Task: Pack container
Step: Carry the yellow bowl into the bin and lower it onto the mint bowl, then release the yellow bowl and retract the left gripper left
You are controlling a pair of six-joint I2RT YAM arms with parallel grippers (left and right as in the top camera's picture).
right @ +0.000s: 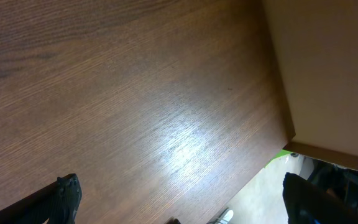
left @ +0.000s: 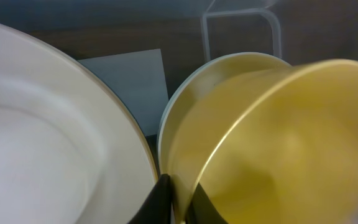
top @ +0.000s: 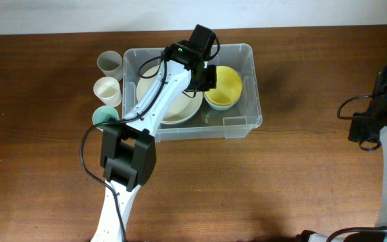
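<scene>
The container (top: 247,94), a clear plastic tub, is seen at the middle of the far side of the wooden table (top: 281,188). A broad cream plate (top: 177,107) lies in its left half. A yellow bowl (top: 226,82) is nested in a pale bowl (top: 215,103) in its right half. A white label (left: 126,84) is seen through the tub's base, between plate and bowls.

The left gripper (top: 205,75) is lowered into the tub from the near-left side, over the gap between the plate and the bowls. In the wrist view its fingertips (left: 161,200) are drawn close together, with a narrow gap in which a bowl's edge is caught. Whether that edge is pinched or merely straddled cannot be told.

Just outside the tub's left wall, three cups are lined up from far to near: a beige cup (top: 109,62), a cream cup (top: 107,89) and a teal cup (top: 103,116).

Well apart, at the table's right edge, the right gripper (right: 182,199) is held over bare wood. Its jaws are spread wide and nothing is held between them.
</scene>
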